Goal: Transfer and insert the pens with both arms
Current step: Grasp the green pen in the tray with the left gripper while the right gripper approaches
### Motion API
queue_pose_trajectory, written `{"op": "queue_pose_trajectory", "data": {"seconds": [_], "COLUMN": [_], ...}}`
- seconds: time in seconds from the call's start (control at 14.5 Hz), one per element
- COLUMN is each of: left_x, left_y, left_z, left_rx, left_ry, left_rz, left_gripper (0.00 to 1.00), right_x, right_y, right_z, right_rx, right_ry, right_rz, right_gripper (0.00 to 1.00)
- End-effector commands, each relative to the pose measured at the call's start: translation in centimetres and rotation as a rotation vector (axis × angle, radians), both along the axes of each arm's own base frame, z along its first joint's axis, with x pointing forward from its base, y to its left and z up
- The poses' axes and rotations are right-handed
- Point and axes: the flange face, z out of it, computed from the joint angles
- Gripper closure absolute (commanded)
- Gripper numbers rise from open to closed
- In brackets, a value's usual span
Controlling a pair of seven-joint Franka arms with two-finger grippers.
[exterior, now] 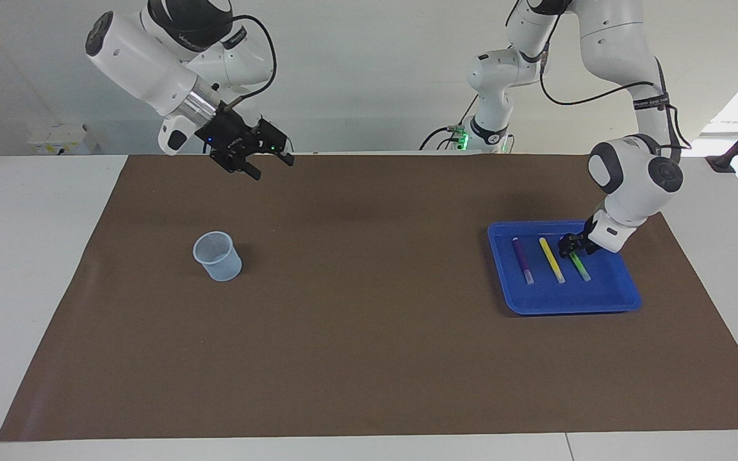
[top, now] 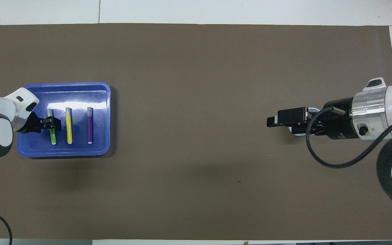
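**Me:** My left claw [exterior: 575,246] is down in the blue tray [exterior: 625,298], at the middle of the green pen [exterior: 580,266]. Its fingers straddle the pen; whether they have closed on it I cannot tell.

**Partner:** Which way does the pen run?

**Me:** Its long axis runs straight away from the robots, and the claw meets it crosswise, so the fingers would pinch across the barrel. My left arm is the nearer one by a long way.

**Partner:** Anything crowding it?

**Me:** The yellow pen [exterior: 551,260] lies parallel just beside it, apart from it, with the purple pen [exterior: 523,260] next along. I judge the yellow one the only thing a finger might nudge.

**Partner:** And your other side?

**Me:** My right claw [exterior: 260,158] is moving through the air with fingers apart, over the worktop [exterior: 369,358] at the right arm's end. The clear cup [exterior: 216,256] stands there, well apart from the tray.
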Motion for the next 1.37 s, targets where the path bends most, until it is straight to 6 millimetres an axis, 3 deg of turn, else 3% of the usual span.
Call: {"op": "queue_pose_trajectory", "data": {"seconds": [0.0, 0.27, 0.62, 0.69, 1.03, 1.17, 1.31], "left_x": [0.1, 0.3, 0.4, 0.4, 1.2, 2.0, 2.9], "left_y": [-0.2, -0.1, -0.2, -0.2, -0.2, -0.5, -2.1], "left_z": [-0.8, -0.8, -0.6, -0.7, -0.2, 1.5, 3.5], "left_rx": [-0.005, -0.004, -0.004, -0.004, -0.005, -0.034, -0.071], "left_ry": [-0.018, -0.021, -0.027, -0.025, -0.024, -0.001, 0.027], "left_rz": [0.018, 0.019, 0.018, 0.016, 0.017, 0.037, 0.061], "left_gripper": [0.28, 0.48, 0.95, 1.0, 1.0, 1.0, 1.0], "right_x": [-1.1, -1.3, -1.5, -1.5, -2.0, -2.2, -2.2], "right_y": [1.6, 2.7, 3.7, 3.7, 5.9, 7.3, 7.9], "right_z": [0.2, 0.1, -0.3, -0.4, -0.2, -0.5, -0.2], "right_rx": [0.055, 0.155, 0.224, 0.227, 0.227, 0.25, 0.27], "right_ry": [0.045, 0.075, 0.075, 0.07, 0.092, 0.081, 0.077], "right_rz": [-0.064, -0.149, -0.181, -0.189, -0.205, -0.23, -0.248], "right_gripper": [0.0, 0.0, 0.0, 0.0, 0.0, 0.0, 0.0]}}
